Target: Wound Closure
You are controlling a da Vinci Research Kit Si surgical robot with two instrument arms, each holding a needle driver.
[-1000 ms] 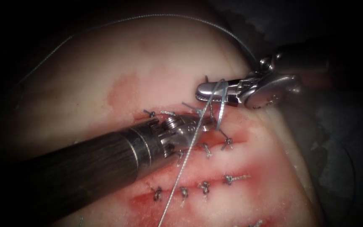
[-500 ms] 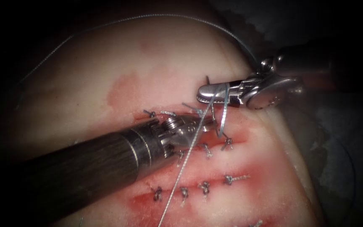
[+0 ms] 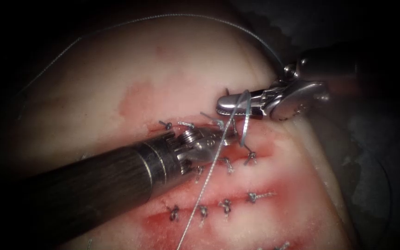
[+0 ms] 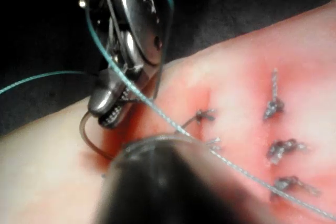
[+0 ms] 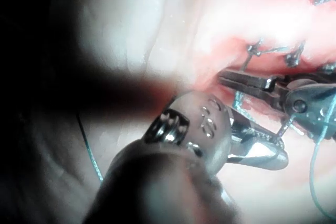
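On the tissue (image 3: 163, 69), my left tool (image 3: 225, 137) lies with its jaws shut at the upper stitched cut (image 3: 260, 149). I see nothing held between them. The right tool (image 3: 221, 99) comes in just above it, pointing left. A loop of thread (image 3: 246, 115) is wrapped around its jaws, and the same loop (image 4: 168, 3) shows in the left wrist view. Those jaws (image 4: 102, 114) pinch a short stiff thread end (image 4: 86, 137) that rises from the tissue. A long taut strand (image 3: 200, 185) runs from the right tool down across the left tool's wrist.
Tied stitches with cut ends sit along the upper cut (image 3: 251, 158), and another row lies below them (image 3: 225, 206). Red fluid (image 3: 163, 222) stains the tissue around both rows. A slack thread (image 3: 172, 18) arcs over the far tissue edge toward the right tool's shaft.
The right tool has shifted slightly, and the loop around it hangs a little farther right. The left tool's jaws have stayed about where they were. The long strand has moved slightly right.
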